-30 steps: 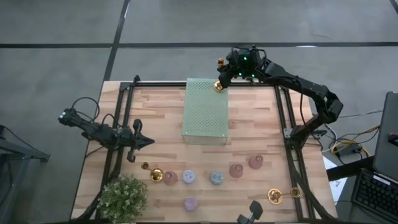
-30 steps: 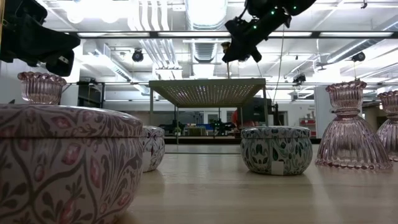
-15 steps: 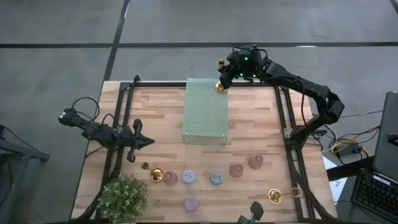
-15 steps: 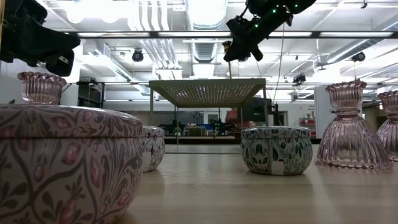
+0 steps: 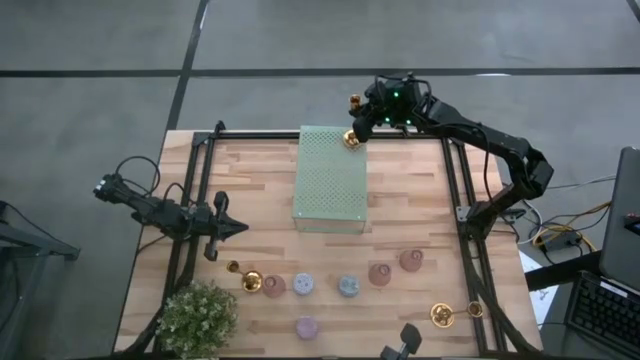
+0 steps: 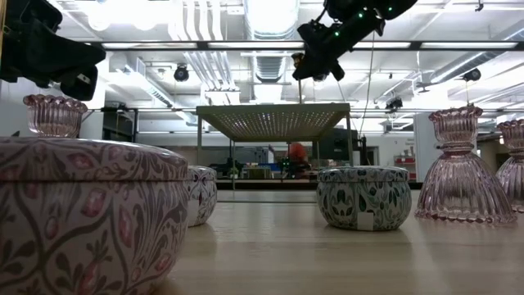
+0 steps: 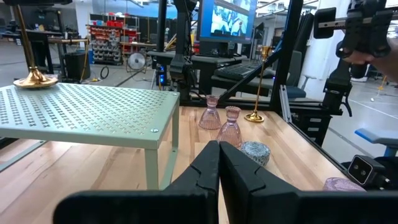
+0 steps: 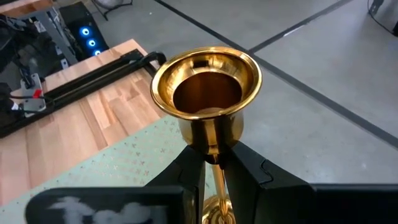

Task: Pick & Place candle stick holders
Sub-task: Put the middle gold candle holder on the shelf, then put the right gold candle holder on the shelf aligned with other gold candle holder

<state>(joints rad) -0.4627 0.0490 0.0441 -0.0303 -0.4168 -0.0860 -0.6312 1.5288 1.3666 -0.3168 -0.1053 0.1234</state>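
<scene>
A gold candle stick holder (image 8: pixel 206 81) stands upright on the far right corner of the pale green perforated block (image 5: pixel 331 178), with its round base (image 7: pixel 34 79) on the block's top. My right gripper (image 5: pixel 359 119) is shut on it just under the cup. My left gripper (image 5: pixel 243 228) is shut on nothing and waits level over the table's left side. Two more gold holders (image 5: pixel 246 279) (image 5: pixel 444 315) stand near the front edge. Several squat pastel holders (image 5: pixel 348 287) stand in a row between them. My right gripper pinches the thin stem (image 8: pixel 215 163) just below the cup between its two fingers (image 8: pixel 186 171). The fingers come from the table's far right side, slanting down, and lie across the stem. The holder stands upright with its base on the block.
A leafy potted plant (image 5: pixel 198 316) sits at the near left corner. Black frame rails (image 5: pixel 462 215) run along the table's sides. The bare wood between the block and the front row is free. In the low view, patterned tins (image 6: pixel 363 197) and pink glass holders (image 6: pixel 458 168) stand close.
</scene>
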